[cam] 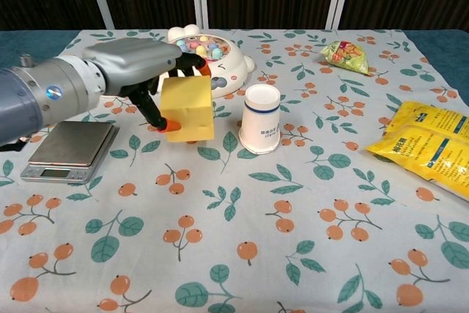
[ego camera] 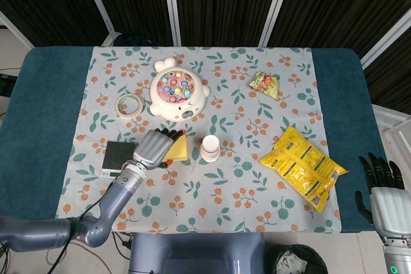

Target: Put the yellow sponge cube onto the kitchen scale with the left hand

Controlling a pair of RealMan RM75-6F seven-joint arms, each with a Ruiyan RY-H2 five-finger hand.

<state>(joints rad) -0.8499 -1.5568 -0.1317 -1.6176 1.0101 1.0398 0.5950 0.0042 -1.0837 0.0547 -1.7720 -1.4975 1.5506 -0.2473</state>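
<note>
While our left hand point(cam: 139, 71) grips the yellow sponge cube point(cam: 187, 109), the cube hangs tilted above the cloth, clear of the table point(cam: 308, 254); the chest view shows a thumb tip pressed to its left face and other fingertips point(cam: 198, 69) hooked over its top far edge. From the head view, our left hand point(ego camera: 152, 148) covers the left part of the cube point(ego camera: 179, 151), which sits between the kitchen scale point(ego camera: 118, 158) and the white paper cup point(ego camera: 210, 147).

We see the scale point(cam: 69, 151) on the table to the left of the cube and a little nearer, with nothing on its platform; the cube is beside it, not over it. The paper cup point(cam: 261, 118) stands upright just right of the cube, apart from it. Beyond the cube lies the round white toy point(cam: 220, 64) with coloured pegs on top, and in the head view a roll of tape point(ego camera: 128, 104) lies flat to the left of that toy.

On the right side of the table we see a large yellow snack bag point(ego camera: 302, 167) and, farther off, a small green packet point(ego camera: 264, 84).

Our right hand point(ego camera: 385, 197) shows only in the head view, off the right near corner of the table, fingers spread and holding nothing.
</note>
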